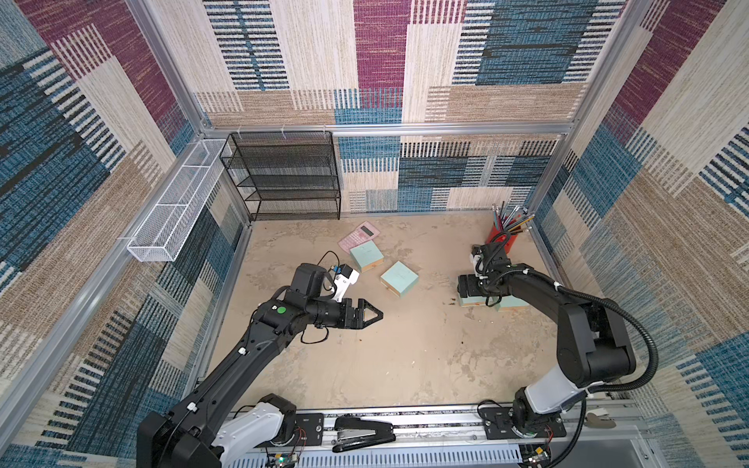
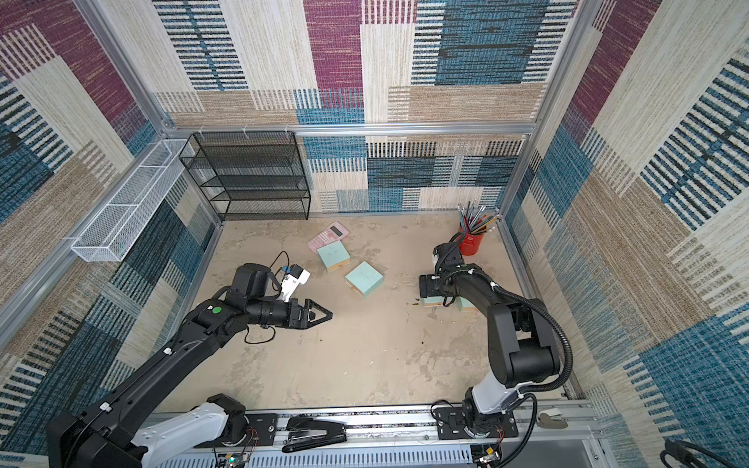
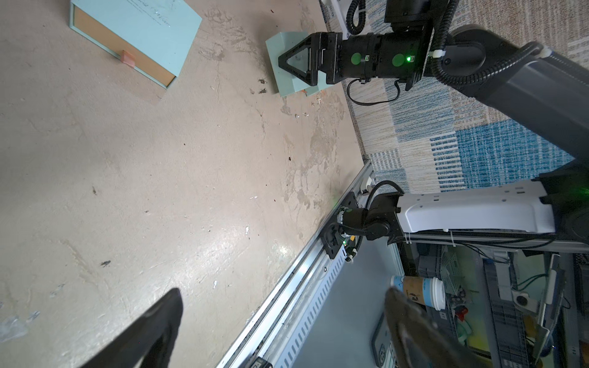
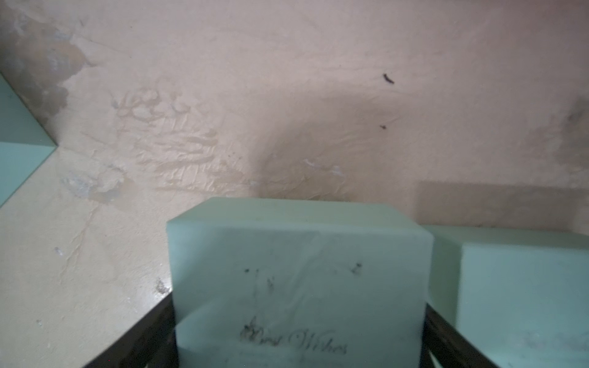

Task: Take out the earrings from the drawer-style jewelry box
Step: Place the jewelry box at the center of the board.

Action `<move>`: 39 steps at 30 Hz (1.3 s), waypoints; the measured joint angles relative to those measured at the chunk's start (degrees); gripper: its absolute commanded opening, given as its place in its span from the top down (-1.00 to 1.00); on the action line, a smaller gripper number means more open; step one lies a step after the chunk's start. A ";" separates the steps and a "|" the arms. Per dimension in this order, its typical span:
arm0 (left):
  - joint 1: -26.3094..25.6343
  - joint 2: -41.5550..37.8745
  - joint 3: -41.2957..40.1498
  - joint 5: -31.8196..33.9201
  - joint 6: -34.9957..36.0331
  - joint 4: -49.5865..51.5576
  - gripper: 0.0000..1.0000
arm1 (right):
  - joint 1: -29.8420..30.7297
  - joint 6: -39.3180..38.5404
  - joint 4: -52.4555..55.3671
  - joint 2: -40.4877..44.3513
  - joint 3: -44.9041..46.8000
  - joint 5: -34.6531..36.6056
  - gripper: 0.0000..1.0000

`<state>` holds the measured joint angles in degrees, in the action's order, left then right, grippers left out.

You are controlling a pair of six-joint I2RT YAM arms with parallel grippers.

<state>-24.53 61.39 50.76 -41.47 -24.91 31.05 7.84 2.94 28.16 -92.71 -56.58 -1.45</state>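
Top view: left gripper point(image 1: 379, 316) is hovering over the floor point(image 1: 364, 364), jaws spread, empty | Left wrist: earrings point(image 3: 318, 101) are lying as pale specks on the floor just beside a mint-green box point(image 3: 291, 86) | Right wrist: right gripper point(image 4: 299, 302) is clamping that box's two sides, jaws set wide.

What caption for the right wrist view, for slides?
Right gripper fingers straddle a mint-green box; a second box alongside.
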 measured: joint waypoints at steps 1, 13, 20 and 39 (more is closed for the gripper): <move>0.28 0.00 -0.04 -0.33 0.02 0.02 -0.97 | -0.09 0.00 -0.02 -0.28 0.07 -0.02 -0.79; 2.08 -0.37 -0.74 -1.95 0.00 0.00 -0.97 | -0.68 0.07 0.22 -1.20 1.09 0.13 -0.80; 2.60 -0.76 -1.14 -2.62 -0.02 -0.35 -0.97 | -1.05 0.28 0.28 -1.36 1.27 0.15 -0.82; 3.10 -3.72 -2.49 -5.44 -0.48 -3.80 -0.97 | -1.09 1.38 0.11 -2.38 1.36 0.57 -0.99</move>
<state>-21.43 57.67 48.27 -46.92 -25.39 27.24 6.74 4.32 28.27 -95.09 -55.22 -0.89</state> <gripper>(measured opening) 0.986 0.997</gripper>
